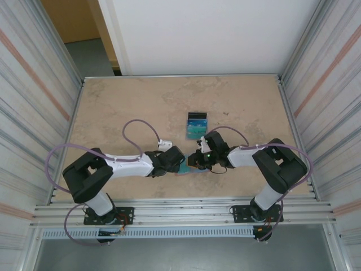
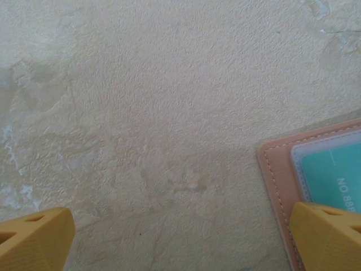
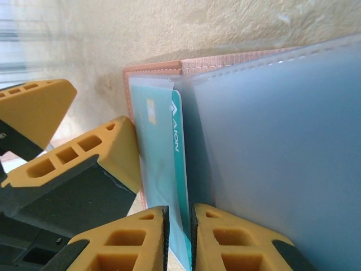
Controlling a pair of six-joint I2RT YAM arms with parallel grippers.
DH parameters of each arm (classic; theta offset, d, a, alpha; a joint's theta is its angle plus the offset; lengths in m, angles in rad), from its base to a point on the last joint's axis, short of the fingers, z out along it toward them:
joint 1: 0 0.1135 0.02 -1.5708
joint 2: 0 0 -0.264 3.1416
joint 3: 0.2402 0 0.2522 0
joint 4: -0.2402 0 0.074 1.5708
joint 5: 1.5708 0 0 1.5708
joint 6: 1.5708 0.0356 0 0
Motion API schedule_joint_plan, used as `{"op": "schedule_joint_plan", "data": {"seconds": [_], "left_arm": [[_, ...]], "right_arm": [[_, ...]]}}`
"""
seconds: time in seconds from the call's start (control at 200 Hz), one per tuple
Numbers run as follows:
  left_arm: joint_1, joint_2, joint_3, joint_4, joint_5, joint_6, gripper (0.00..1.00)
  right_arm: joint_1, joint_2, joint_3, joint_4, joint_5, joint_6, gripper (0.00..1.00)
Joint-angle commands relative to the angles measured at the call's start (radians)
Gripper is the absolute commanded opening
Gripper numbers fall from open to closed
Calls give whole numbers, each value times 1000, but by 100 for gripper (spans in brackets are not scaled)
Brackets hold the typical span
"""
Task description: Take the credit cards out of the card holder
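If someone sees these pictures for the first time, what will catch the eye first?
The right gripper stands out: its yellow jaws are closing around the edge of a teal credit card inside the open card holder. From above, it meets the left gripper near the front edge of the table, and a small card stand sits just behind.

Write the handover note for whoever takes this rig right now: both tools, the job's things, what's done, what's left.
Left tool: open, one finger over a corner of the card holder.
Right tool: closing around the edge of the teal card, which is not yet free of the holder.
The card holder lies open between the tools, near side of the table.
Done: blue and teal cards appear to sit at the stand behind it.
Left: draw this card out, then check the other sleeves, hidden from here.
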Motion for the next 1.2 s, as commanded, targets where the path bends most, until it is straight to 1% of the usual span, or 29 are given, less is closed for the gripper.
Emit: {"op": "schedule_joint_plan", "data": {"seconds": [0.0,0.476,0.792,1.193], "left_arm": [[1,40,12,-51,-10,-3,99],[4,46,15,-64,-13,-9,99],[5,45,15,-63,-9,-10,99],[6,39,13,-71,-10,-13,99]], "right_arm": [[-9,21,-13,125,-65,42,18],[-63,21,-66,254,-138,97,16],[-94,16,-98,309,-160,124,16],[-115,17,-116,323,-170,127,13]]}}
